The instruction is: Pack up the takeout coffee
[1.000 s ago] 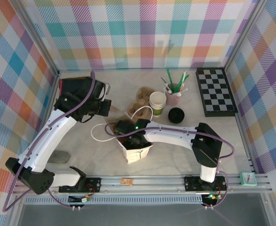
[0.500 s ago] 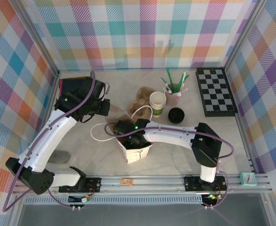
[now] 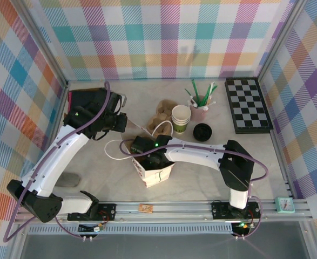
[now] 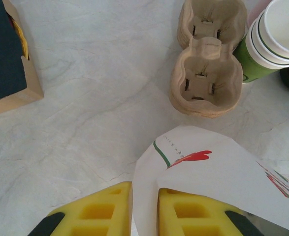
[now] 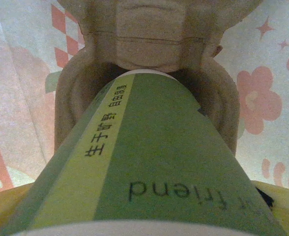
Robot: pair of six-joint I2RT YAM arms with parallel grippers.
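Cup: the green paper takeout coffee cup with a white upper rim [image 5: 149,162] stands with its base in a well of the brown moulded-pulp carrier [image 5: 159,34], inside the white printed paper bag [image 3: 159,175].
Right claw: the right claw [image 3: 150,156] reaches down into the bag mouth. Its yellow pads [image 5: 6,214] flank the cup, but whether they press on it cannot be told.
Left claw: the left claw [image 4: 144,206] has its pads nearly together with the bag's rim between them. A firm pinch cannot be confirmed.
Risk, cup: a pad dragging on the cup wall during withdrawal would probably tip it or lift it out of the well.
Risk, bag: if the rim slips free, the mouth may sag and snag the right claw.
Risk, surroundings: a dragged bag could slide across the pale marbled counter [image 4: 85,98] into the nearby stack of white-and-green paper cups [image 3: 181,117].
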